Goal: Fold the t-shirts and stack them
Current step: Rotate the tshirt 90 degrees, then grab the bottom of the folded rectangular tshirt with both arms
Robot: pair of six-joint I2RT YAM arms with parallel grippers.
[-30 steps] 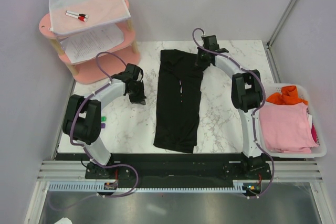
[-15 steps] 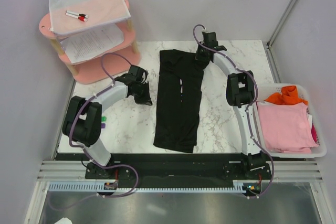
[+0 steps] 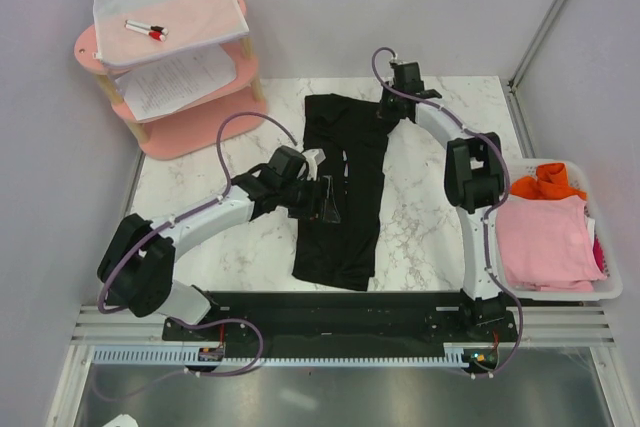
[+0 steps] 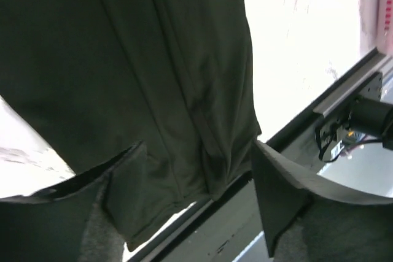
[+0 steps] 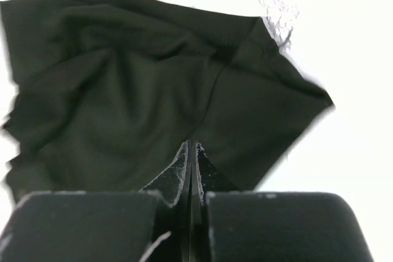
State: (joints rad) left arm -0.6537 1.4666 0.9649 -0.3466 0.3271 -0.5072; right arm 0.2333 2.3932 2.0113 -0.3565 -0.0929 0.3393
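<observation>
A black t-shirt (image 3: 340, 187), folded into a long narrow strip, lies down the middle of the marble table (image 3: 430, 217). My left gripper (image 3: 326, 203) hovers open over the strip's left edge near the middle. In the left wrist view its fingers (image 4: 123, 182) stand wide apart above the black t-shirt (image 4: 153, 78), with nothing between them. My right gripper (image 3: 388, 112) is shut at the shirt's far right corner. In the right wrist view its tips (image 5: 191, 146) press together over the black t-shirt (image 5: 123, 102). A pink t-shirt (image 3: 545, 242) and an orange t-shirt (image 3: 545, 182) lie in the basket.
A white basket (image 3: 612, 292) stands at the table's right edge. A pink three-tier shelf (image 3: 190, 137) at the back left carries printed paper sheets (image 3: 175, 82) and markers (image 3: 145, 29). The black front rail (image 3: 330, 305) runs just beyond the shirt's near hem.
My left arm has swung right from the bare table to the shirt's left edge, and its jaws have opened. The right gripper has stayed shut at the far corner.
</observation>
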